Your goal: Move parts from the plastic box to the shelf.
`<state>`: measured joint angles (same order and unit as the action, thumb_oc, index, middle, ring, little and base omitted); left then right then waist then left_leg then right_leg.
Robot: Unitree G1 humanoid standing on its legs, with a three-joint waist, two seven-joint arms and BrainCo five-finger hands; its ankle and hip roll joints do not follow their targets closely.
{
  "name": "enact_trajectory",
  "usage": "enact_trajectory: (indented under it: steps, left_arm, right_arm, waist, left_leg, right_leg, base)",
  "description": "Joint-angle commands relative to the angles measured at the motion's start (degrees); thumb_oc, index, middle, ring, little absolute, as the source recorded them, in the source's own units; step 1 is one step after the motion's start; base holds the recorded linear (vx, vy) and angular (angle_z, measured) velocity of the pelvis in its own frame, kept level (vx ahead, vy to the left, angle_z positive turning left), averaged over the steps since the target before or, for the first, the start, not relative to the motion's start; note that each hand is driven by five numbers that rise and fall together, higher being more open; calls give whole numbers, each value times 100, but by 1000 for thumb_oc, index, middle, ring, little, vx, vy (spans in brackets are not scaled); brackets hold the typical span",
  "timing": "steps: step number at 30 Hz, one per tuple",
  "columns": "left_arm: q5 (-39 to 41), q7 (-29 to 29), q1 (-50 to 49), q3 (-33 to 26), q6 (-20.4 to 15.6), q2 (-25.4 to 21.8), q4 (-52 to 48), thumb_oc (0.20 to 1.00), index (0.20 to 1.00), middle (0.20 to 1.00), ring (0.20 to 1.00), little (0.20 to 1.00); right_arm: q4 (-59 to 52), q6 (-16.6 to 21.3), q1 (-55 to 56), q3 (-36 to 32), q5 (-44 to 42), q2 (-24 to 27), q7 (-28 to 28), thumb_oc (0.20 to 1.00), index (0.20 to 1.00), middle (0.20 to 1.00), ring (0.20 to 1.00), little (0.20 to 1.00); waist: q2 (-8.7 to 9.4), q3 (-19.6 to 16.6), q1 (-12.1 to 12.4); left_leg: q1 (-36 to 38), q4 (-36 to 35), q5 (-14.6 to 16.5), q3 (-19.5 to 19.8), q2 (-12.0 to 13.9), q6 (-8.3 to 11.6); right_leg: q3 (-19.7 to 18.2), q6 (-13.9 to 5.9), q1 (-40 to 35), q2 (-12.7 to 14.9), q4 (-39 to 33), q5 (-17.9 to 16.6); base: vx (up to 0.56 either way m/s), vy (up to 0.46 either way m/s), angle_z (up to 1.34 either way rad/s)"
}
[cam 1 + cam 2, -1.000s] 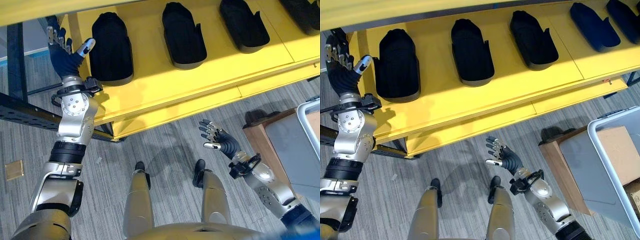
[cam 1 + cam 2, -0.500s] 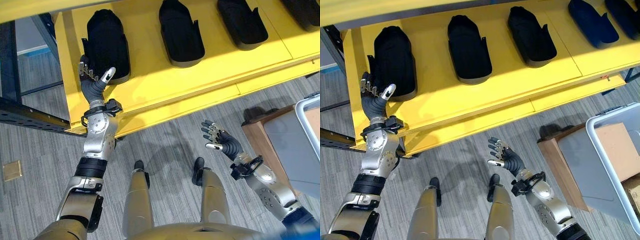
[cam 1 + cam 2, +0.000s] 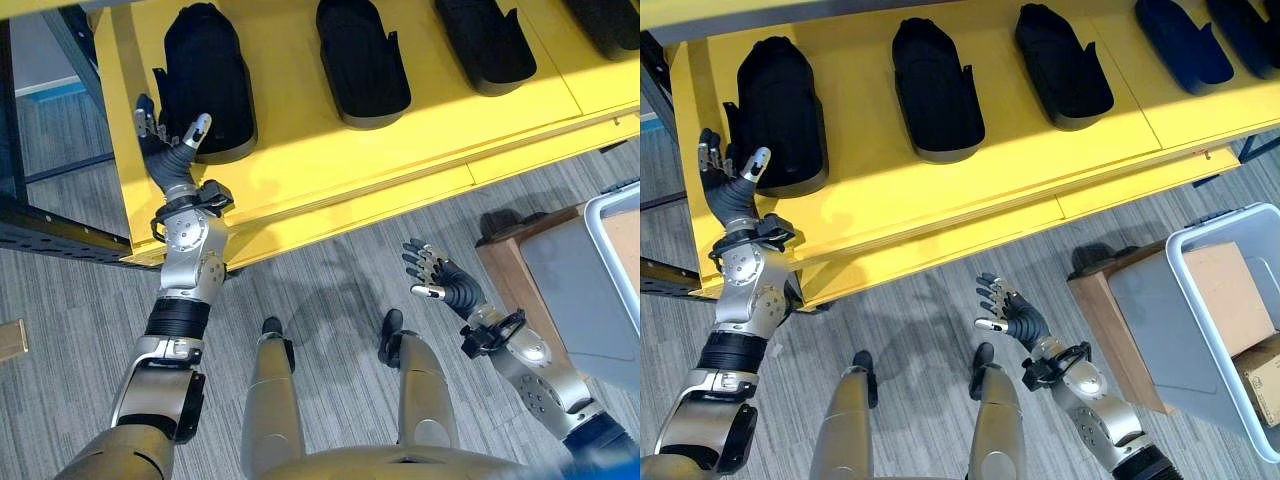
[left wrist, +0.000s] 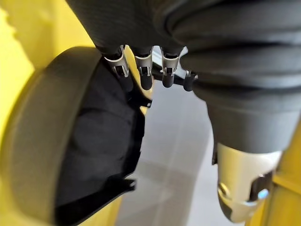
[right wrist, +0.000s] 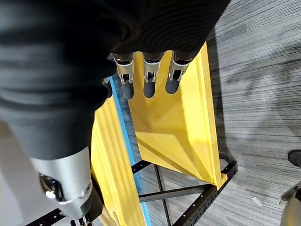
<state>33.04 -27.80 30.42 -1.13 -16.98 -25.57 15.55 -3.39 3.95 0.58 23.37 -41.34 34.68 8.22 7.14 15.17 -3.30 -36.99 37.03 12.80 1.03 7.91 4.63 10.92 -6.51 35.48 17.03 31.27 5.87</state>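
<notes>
Five black parts (image 3: 777, 115) on the shelf (image 3: 940, 200); left hand (image 3: 168, 150) lowered beside the leftmost, released, empty; right hand (image 3: 1008, 312) relaxed, empty.

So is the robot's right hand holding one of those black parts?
No, the right hand hangs open over the floor with nothing in it, away from the black parts on the shelf.
</notes>
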Motion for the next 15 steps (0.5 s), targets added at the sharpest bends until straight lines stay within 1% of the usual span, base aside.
enact_trajectory:
  steps: [1,5,15]
  left_arm:
    - [-298,21,3,-42,-382,-199,-629,1000,1000,1000,1000,1000]
    - [-596,19,163,39,-448,-274,-1255,1000,1000,1000,1000,1000]
    - [-557,82,188,84,-533,-234,-1611,1000,1000,1000,1000,1000]
  right_arm:
    - [-436,311,62,-138,-30,75,3,1000,1000,1000,1000,1000]
    - [-464,338,45,-255,14,113,20,1000,1000,1000,1000,1000]
    - [-529,355,91,-358,71,150,36,1000,1000,1000,1000,1000]
  waist:
    - [-16,-241,126]
    - [-24,-221,140]
    - [-64,-175,141]
  left_leg:
    - [-34,-206,-171,65,-229,-282]
    - [-58,-165,-147,71,-260,-309]
    - [-56,-130,-121,27,-257,-324]
  right_leg:
    - [21,-15,-263,-8,114,117]
    - [-2,-4,-257,6,133,128]
    - [-29,-11,-235,5,139,137]
  base:
    - [19,31,1]
    - [4,8,0]
    - [0,0,0]
